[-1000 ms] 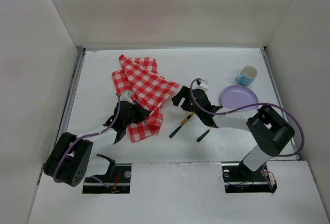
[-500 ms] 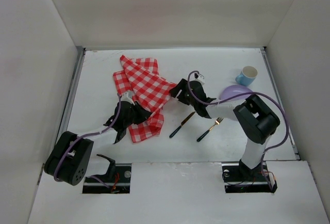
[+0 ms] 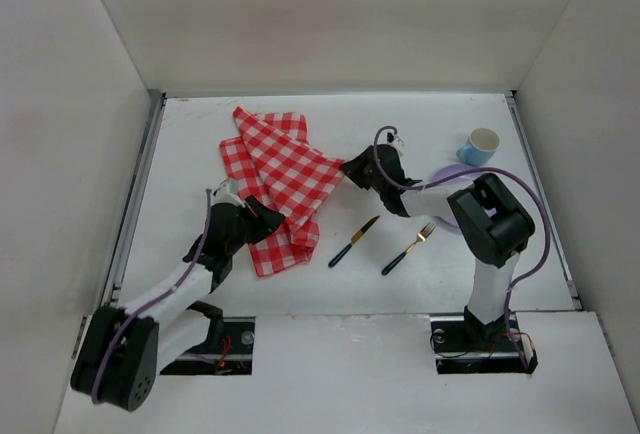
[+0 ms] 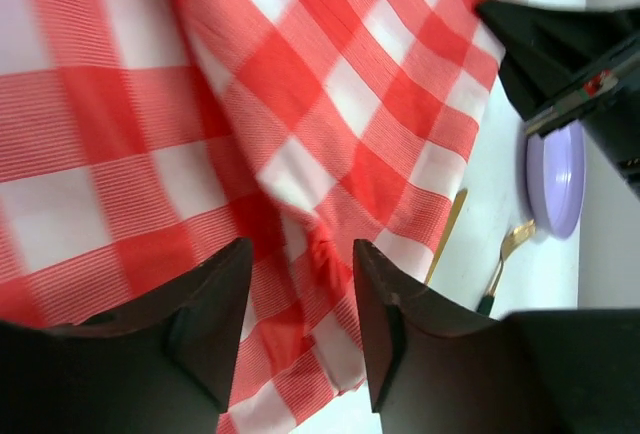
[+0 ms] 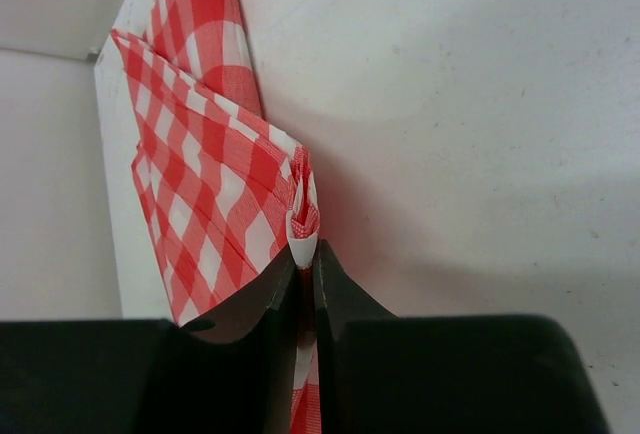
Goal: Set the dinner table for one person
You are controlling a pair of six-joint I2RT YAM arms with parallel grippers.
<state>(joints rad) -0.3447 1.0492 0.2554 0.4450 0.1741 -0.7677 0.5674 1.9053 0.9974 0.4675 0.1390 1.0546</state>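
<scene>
A red-and-white checked cloth [image 3: 280, 169] lies rumpled and folded on the white dinner table [image 3: 420, 119]. My right gripper [image 3: 348, 169] is shut on the cloth's right corner; in the right wrist view a pinched fold of cloth [image 5: 200, 174] stands out between the closed fingertips of the gripper [image 5: 305, 254]. At the cloth's near-left edge my left gripper [image 3: 262, 218] stands open. In the left wrist view its jaws [image 4: 300, 249] are apart above the cloth [image 4: 300, 84] and grip nothing.
A black-handled knife [image 3: 353, 241] and fork [image 3: 405, 249] lie near the middle of the table. Behind my right arm a purple plate [image 3: 458, 176] is partly hidden. A blue cup [image 3: 480, 146] stands at the far right. White walls enclose the table.
My right gripper has shifted slightly toward the far side at the cloth's right corner and shut on it. My left gripper has opened, let go of the cloth, and drawn back slightly.
</scene>
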